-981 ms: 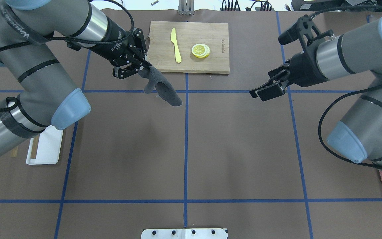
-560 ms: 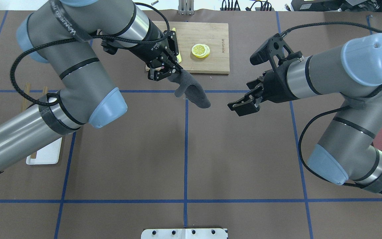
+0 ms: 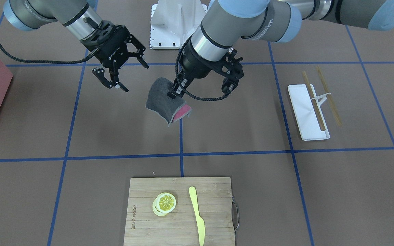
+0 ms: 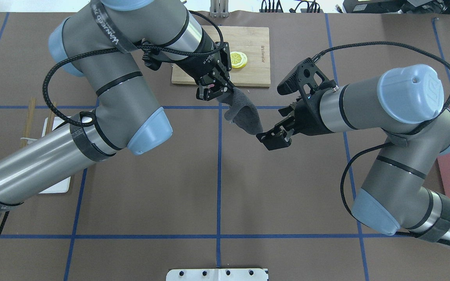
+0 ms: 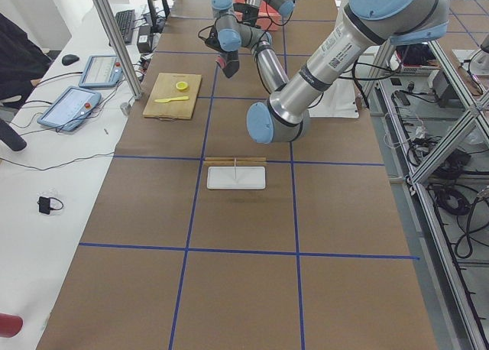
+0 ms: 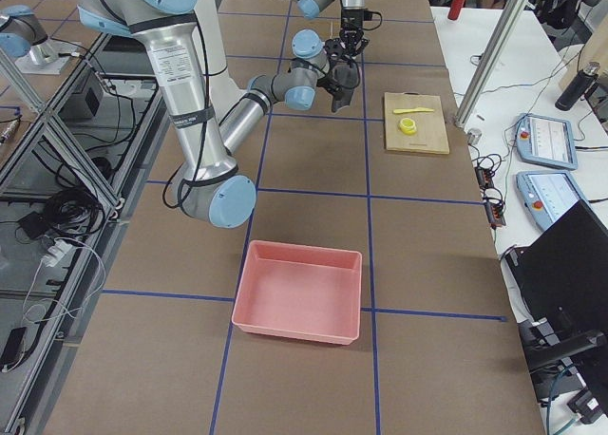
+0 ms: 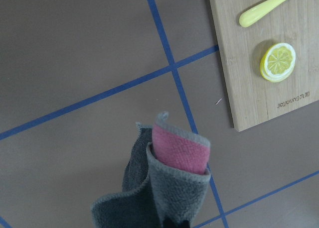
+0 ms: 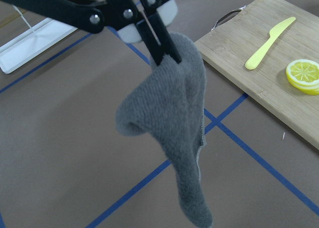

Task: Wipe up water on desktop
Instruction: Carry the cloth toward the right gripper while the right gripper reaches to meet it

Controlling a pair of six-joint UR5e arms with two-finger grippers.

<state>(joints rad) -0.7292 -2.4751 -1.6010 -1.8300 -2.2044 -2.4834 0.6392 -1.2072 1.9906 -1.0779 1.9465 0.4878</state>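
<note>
Converging over the desktop [image 4: 170, 187], the left gripper [image 4: 214, 89] clamps the cloth [image 4: 244, 116] while the right gripper [image 4: 272, 137], fingers spread, arrives beside it: handover likely.

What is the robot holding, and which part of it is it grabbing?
The left gripper pinches a gray-and-pink cloth by its top edge; the rest dangles. The right gripper is open, empty.
</note>
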